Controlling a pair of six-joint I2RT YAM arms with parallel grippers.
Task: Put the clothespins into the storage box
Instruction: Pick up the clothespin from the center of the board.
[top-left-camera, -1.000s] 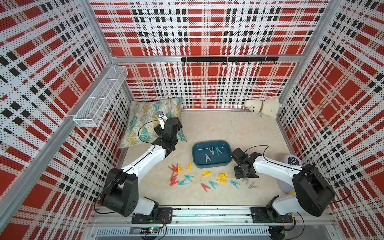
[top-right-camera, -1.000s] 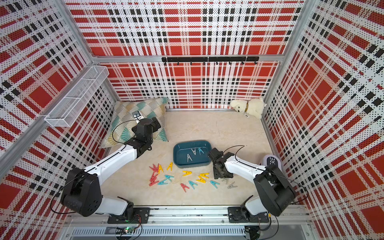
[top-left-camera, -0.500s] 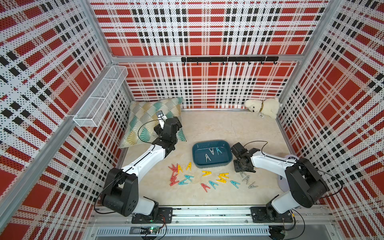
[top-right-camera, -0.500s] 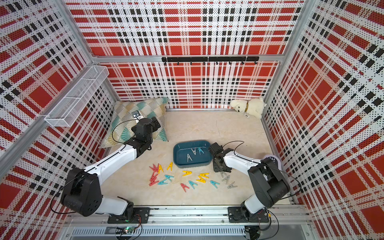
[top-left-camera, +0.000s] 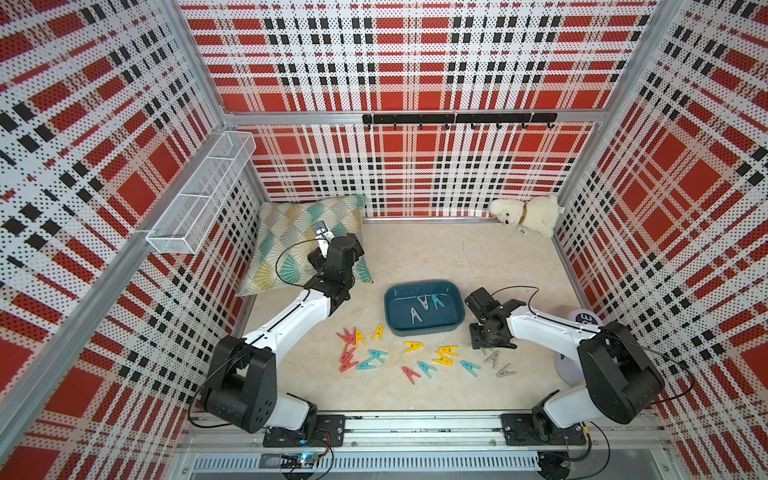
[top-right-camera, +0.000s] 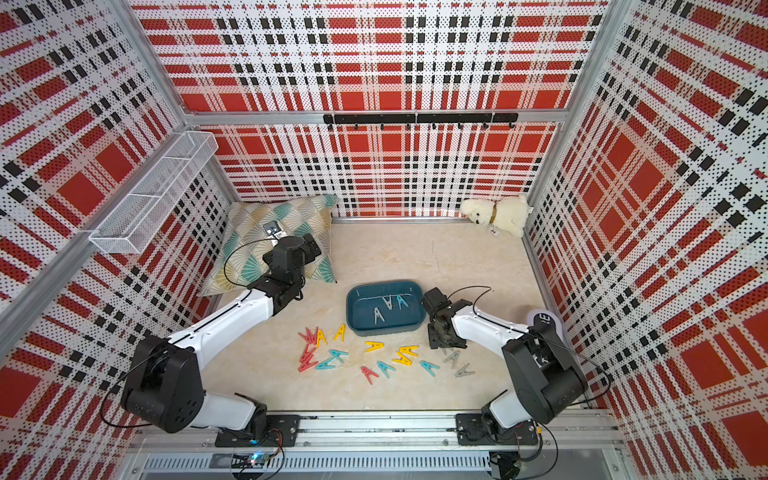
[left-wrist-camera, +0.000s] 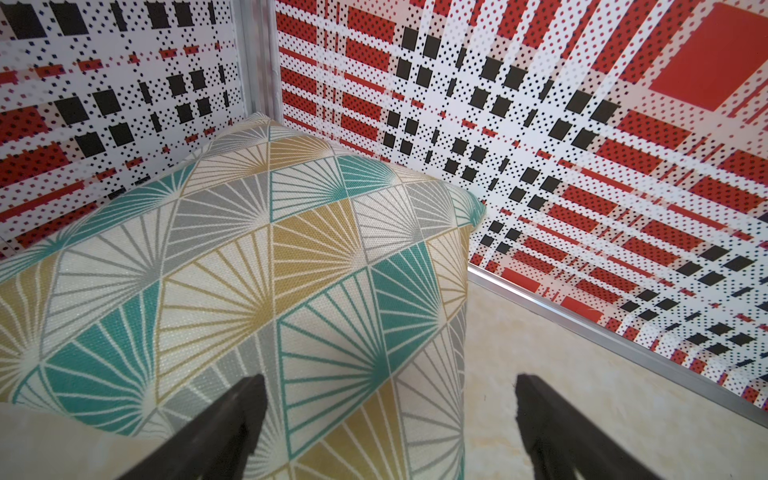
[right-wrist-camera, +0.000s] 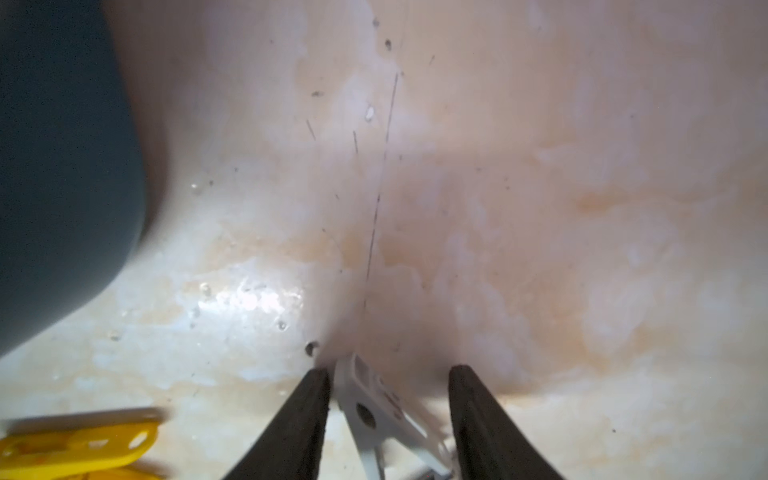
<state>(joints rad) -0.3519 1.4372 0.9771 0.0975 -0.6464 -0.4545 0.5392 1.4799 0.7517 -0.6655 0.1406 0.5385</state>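
Observation:
The storage box (top-left-camera: 424, 330), a dark teal tray, sits mid-floor in both top views and holds three clothespins (top-left-camera: 424, 302). Several more clothespins lie in front of it: red (top-left-camera: 347, 336), yellow (top-left-camera: 412, 345), teal (top-left-camera: 426, 368) and grey (top-left-camera: 492, 356). My right gripper (top-left-camera: 490, 343) is low over the floor, just right of the box's front corner. In the right wrist view its fingers (right-wrist-camera: 388, 370) are closing on a grey clothespin (right-wrist-camera: 374, 411), with the box wall (right-wrist-camera: 62, 166) close by. My left gripper (left-wrist-camera: 388, 378) stands open over the pillow's edge, holding nothing.
A patterned pillow (top-left-camera: 299, 245) lies at the back left under my left arm. A white plush dog (top-left-camera: 525, 214) sits in the back right corner. A white wire basket (top-left-camera: 199, 199) hangs on the left wall. A white round object (top-left-camera: 582, 320) stands by the right wall.
My right arm swung slightly towards the box and back, and its gripper now sits beside the grey clothespins with narrower jaws. The left arm has not moved.

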